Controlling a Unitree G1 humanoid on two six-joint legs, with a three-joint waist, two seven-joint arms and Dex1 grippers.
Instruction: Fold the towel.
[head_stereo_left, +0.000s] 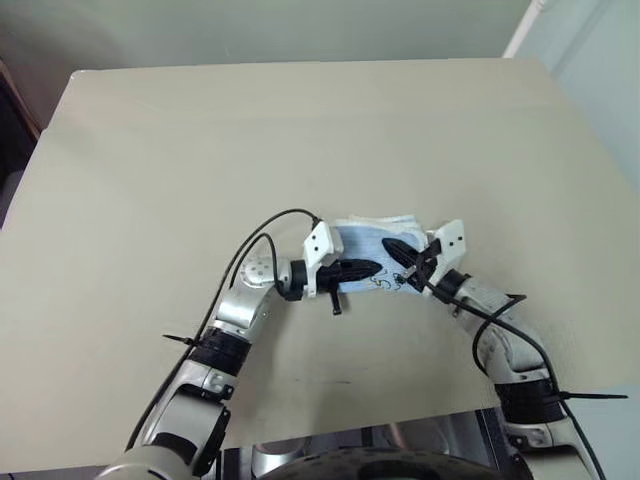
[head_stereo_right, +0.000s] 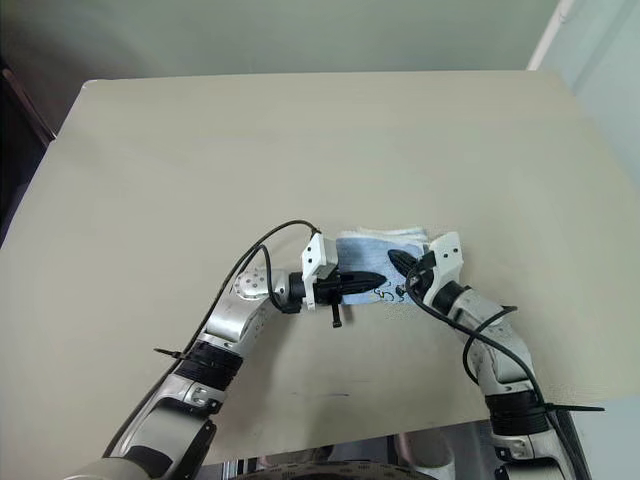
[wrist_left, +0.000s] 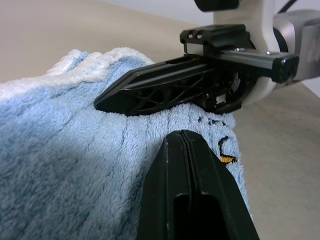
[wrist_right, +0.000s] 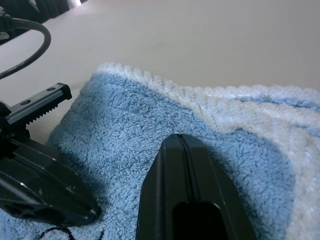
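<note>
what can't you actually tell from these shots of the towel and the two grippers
- How many layers the towel has: the head views show it too small.
- The dark printed mark: the left gripper hides part of it in the left wrist view.
- Whether the shut right gripper pinches cloth or only presses on it: its fingers cover the contact.

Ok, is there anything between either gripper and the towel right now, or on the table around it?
Nothing visible stands in the way. The left gripper and right gripper both lie shut right on the towel, facing each other from its left and right sides. The table around the towel shows nothing else.
</note>
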